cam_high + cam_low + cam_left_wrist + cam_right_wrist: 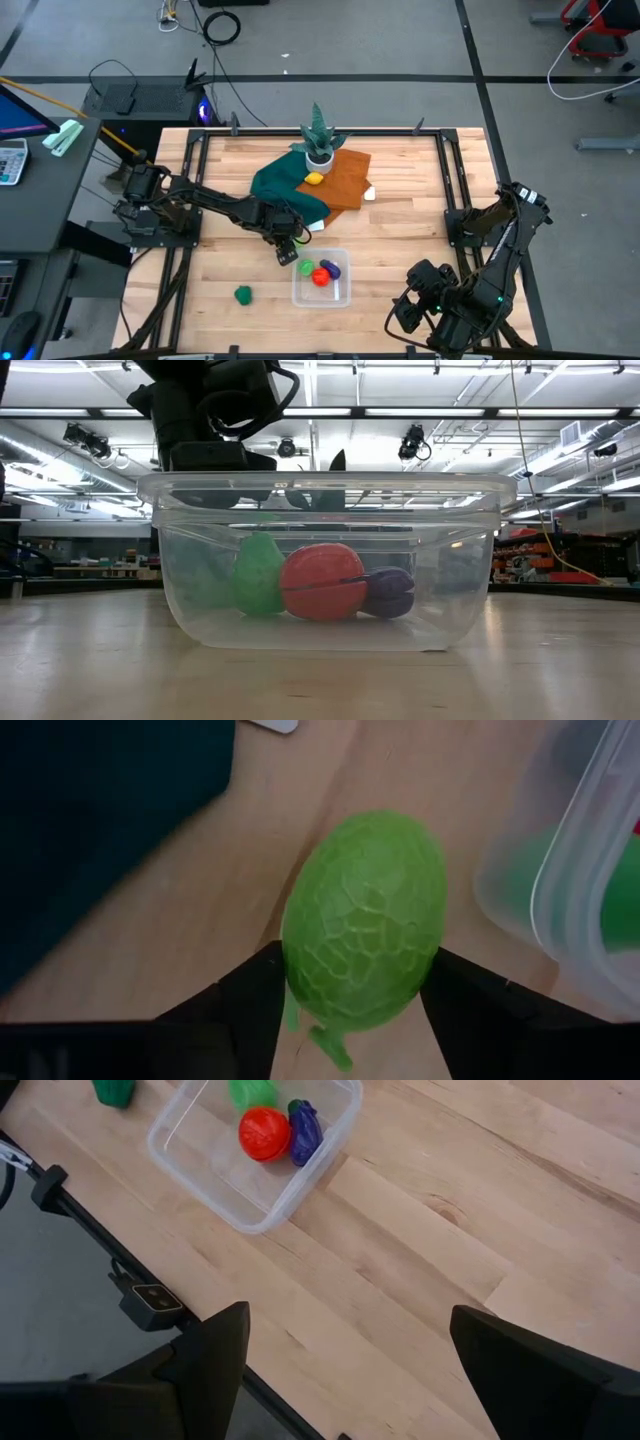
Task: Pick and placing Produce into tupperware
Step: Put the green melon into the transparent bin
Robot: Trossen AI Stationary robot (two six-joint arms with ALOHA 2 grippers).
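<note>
Three pieces in tub | left jaws pinch green fruit | right jaws spread.

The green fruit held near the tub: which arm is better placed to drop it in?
The left. Its hand already grips the green fruit beside the tub; the right hand is empty.

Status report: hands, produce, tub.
Left hand shut on green fruit, beside tub. Right hand open, idle. Red, purple, green inside.

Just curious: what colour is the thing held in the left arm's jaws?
Green, with a crackled, net-like surface pattern; clearest in the left wrist view.
</note>
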